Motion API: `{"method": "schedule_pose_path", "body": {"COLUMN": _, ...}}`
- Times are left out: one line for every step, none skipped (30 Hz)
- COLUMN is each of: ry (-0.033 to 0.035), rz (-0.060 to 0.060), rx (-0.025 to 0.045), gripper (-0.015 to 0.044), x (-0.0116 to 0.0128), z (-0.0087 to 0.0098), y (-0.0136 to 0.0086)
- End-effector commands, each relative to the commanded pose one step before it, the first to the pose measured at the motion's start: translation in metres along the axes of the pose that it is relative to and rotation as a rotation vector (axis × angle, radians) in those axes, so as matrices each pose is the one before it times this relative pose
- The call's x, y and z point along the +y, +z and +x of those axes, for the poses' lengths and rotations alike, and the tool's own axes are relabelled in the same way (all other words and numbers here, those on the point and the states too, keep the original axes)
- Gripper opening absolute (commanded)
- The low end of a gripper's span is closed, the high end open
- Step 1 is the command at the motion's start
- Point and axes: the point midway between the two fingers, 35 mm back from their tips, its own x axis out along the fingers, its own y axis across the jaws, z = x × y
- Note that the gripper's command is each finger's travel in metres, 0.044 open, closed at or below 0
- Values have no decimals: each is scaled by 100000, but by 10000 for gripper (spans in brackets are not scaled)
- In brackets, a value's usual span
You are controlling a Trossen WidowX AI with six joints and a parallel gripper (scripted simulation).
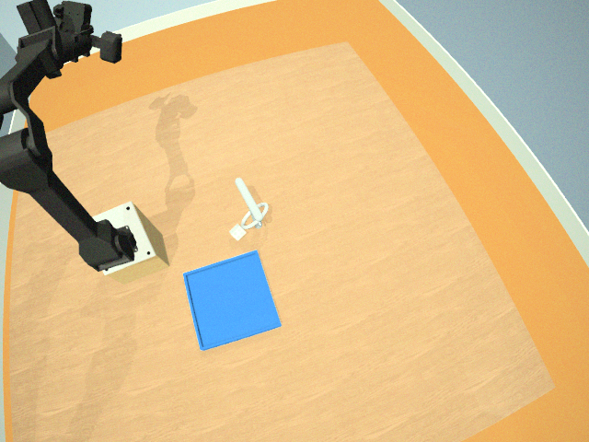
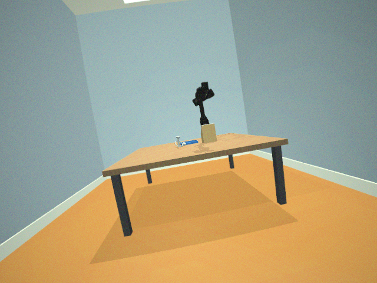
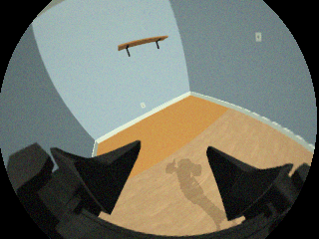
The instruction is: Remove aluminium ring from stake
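The aluminium ring point(image 1: 246, 225) point(image 2: 175, 144) is seen around the lower part of the steel stake point(image 1: 247, 197) point(image 2: 178, 141), beneath its cross-bar, and has not been placed in the blue tray point(image 1: 233, 299) point(image 2: 191, 142). The ring appears tilted, though its exact contact with the stake cannot be made out. Its small pale welded tab point(image 1: 237, 231) point(image 2: 184, 143) is turned toward the side where the tray lies, and is separated from the nearest tray edge by a narrow strip of the wooden surface point(image 1: 356, 214) point(image 2: 158, 157) point(image 3: 150, 204). The tray is laid flat, with its raised rim upward. The pincer point(image 1: 74, 30) point(image 2: 203, 92) point(image 3: 174, 145) is released, its two black fingers spread well apart with nothing grasped between them. It is held high above the surface, well apart from the ring and the stake, by the black arm point(image 1: 63, 200) point(image 2: 202, 111), which is mounted on a pale block point(image 1: 156, 242) point(image 2: 208, 132) near the tray. In the wrist view, a wall shelf point(image 3: 145, 43) is shown beyond the fingers, and a shadow is cast on the surface.
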Motion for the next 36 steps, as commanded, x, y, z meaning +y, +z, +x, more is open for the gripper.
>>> {"method": "schedule_pose_path", "body": {"ry": 0, "rz": 0, "rx": 0, "gripper": 374, "x": 0, "z": 0, "y": 0}}
{"method": "schedule_pose_path", "body": {"ry": -98, "rz": 5, "rx": 10, "gripper": 347, "x": -73, "z": 0, "y": 16}}
{"method": "schedule_pose_path", "body": {"ry": -293, "rz": 14, "rx": 31, "gripper": 321, "x": -220, "z": 1, "y": 48}}
{"method": "schedule_pose_path", "body": {"ry": -488, "rz": 23, "rx": 55, "gripper": 295, "x": -367, "z": 1, "y": 77}}
{"method": "schedule_pose_path", "body": {"ry": -586, "rz": 27, "rx": 70, "gripper": 269, "x": -441, "z": 1, "y": 89}}
{"method": "schedule_pose_path", "body": {"ry": -586, "rz": 26, "rx": 74, "gripper": 242, "x": -441, "z": 2, "y": 85}}
{"method": "schedule_pose_path", "body": {"ry": -586, "rz": 26, "rx": 79, "gripper": 216, "x": -441, "z": 2, "y": 81}}
{"method": "schedule_pose_path", "body": {"ry": -586, "rz": 25, "rx": 83, "gripper": 200, "x": -441, "z": 3, "y": 77}}
{"method": "schedule_pose_path", "body": {"ry": -586, "rz": 25, "rx": 87, "gripper": 200, "x": -442, "z": 3, "y": 73}}
{"method": "schedule_pose_path", "body": {"ry": -586, "rz": 24, "rx": 92, "gripper": 200, "x": -441, "z": 4, "y": 68}}
{"method": "schedule_pose_path", "body": {"ry": -586, "rz": 24, "rx": 96, "gripper": 200, "x": -441, "z": 4, "y": 64}}
{"method": "schedule_pose_path", "body": {"ry": -478, "rz": -30, "rx": 183, "gripper": 200, "x": -461, "z": 37, "y": 10}}
{"method": "schedule_pose_path", "body": {"ry": -620, "rz": -39, "rx": 243, "gripper": 200, "x": -599, "z": 47, "y": 6}}
{"method": "schedule_pose_path", "body": {"ry": -760, "rz": -48, "rx": 307, "gripper": 200, "x": -735, "z": 56, "y": -4}}
{"method": "schedule_pose_path", "body": {"ry": -843, "rz": -54, "rx": 352, "gripper": 200, "x": -817, "z": 61, "y": -19}}
{"method": "schedule_pose_path", "body": {"ry": -849, "rz": -54, "rx": 368, "gripper": 200, "x": -824, "z": 61, "y": -35}}
{"method": "schedule_pose_path", "body": {"ry": -844, "rz": -54, "rx": 379, "gripper": 200, "x": -820, "z": 59, "y": -50}}
{"method": "schedule_pose_path", "body": {"ry": -839, "rz": -54, "rx": 390, "gripper": 200, "x": -816, "z": 58, "y": -65}}
{"method": "schedule_pose_path", "body": {"ry": -834, "rz": -54, "rx": 401, "gripper": 200, "x": -812, "z": 57, "y": -80}}
{"method": "schedule_pose_path", "body": {"ry": -829, "rz": -54, "rx": 411, "gripper": 200, "x": -808, "z": 55, "y": -95}}
{"method": "schedule_pose_path", "body": {"ry": -824, "rz": -54, "rx": 422, "gripper": 200, "x": -803, "z": 54, "y": -110}}
{"method": "schedule_pose_path", "body": {"ry": -818, "rz": -54, "rx": 433, "gripper": 200, "x": -798, "z": 53, "y": -125}}
{"method": "schedule_pose_path", "body": {"ry": -814, "rz": -54, "rx": 444, "gripper": 200, "x": -794, "z": 51, "y": -140}}
{"method": "schedule_pose_path", "body": {"ry": -808, "rz": -54, "rx": 454, "gripper": 200, "x": -788, "z": 50, "y": -155}}
{"method": "schedule_pose_path", "body": {"ry": -802, "rz": -54, "rx": 465, "gripper": 200, "x": -782, "z": 49, "y": -170}}
{"method": "schedule_pose_path", "body": {"ry": -796, "rz": -54, "rx": 475, "gripper": 200, "x": -776, "z": 48, "y": -184}}
{"method": "schedule_pose_path", "body": {"ry": -790, "rz": -54, "rx": 485, "gripper": 200, "x": -769, "z": 46, "y": -198}}
{"method": "schedule_pose_path", "body": {"ry": -783, "rz": -54, "rx": 496, "gripper": 200, "x": -762, "z": 45, "y": -212}}
{"method": "schedule_pose_path", "body": {"ry": -777, "rz": -54, "rx": 506, "gripper": 200, "x": -755, "z": 44, "y": -226}}
{"method": "schedule_pose_path", "body": {"ry": -770, "rz": -54, "rx": 516, "gripper": 200, "x": -747, "z": 43, "y": -240}}
{"method": "schedule_pose_path", "body": {"ry": -763, "rz": -54, "rx": 526, "gripper": 200, "x": -740, "z": 42, "y": -254}}
{"method": "schedule_pose_path", "body": {"ry": -748, "rz": -53, "rx": 529, "gripper": 200, "x": -723, "z": 40, "y": -264}}
{"method": "schedule_pose_path", "body": {"ry": -739, "rz": -53, "rx": 537, "gripper": 200, "x": -713, "z": 39, "y": -276}}
{"method": "schedule_pose_path", "body": {"ry": -732, "rz": -53, "rx": 547, "gripper": 200, "x": -705, "z": 38, "y": -289}}
{"method": "schedule_pose_path", "body": {"ry": -725, "rz": -53, "rx": 556, "gripper": 200, "x": -696, "z": 37, "y": -301}}
{"method": "schedule_pose_path", "body": {"ry": -717, "rz": -53, "rx": 565, "gripper": 200, "x": -688, "z": 35, "y": -314}}
